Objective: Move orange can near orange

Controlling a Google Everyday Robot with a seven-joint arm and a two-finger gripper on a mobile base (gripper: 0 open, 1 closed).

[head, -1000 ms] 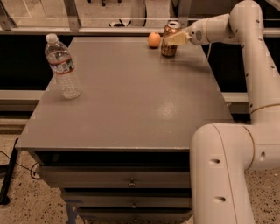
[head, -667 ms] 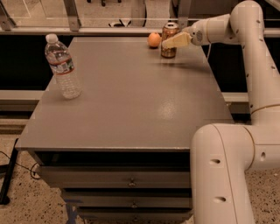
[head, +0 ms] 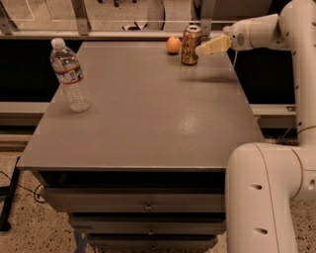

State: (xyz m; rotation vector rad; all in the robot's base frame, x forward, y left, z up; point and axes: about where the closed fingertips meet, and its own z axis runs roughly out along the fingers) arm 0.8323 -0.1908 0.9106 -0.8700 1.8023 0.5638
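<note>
The orange can (head: 189,45) stands upright on the grey table (head: 148,113) near its far edge. The orange (head: 173,45) lies just left of it, almost touching. My gripper (head: 199,49) reaches in from the right at can height. Its pale fingers (head: 211,47) are open, with their tips at the can's right side, and they hold nothing.
A clear plastic water bottle (head: 70,75) stands at the table's left side. A rail and posts (head: 79,15) run behind the far edge. Drawers (head: 143,205) sit under the table front. My arm's white base (head: 266,197) stands at the front right.
My gripper has drawn back to the right, off the can. The can stays standing beside the orange.
</note>
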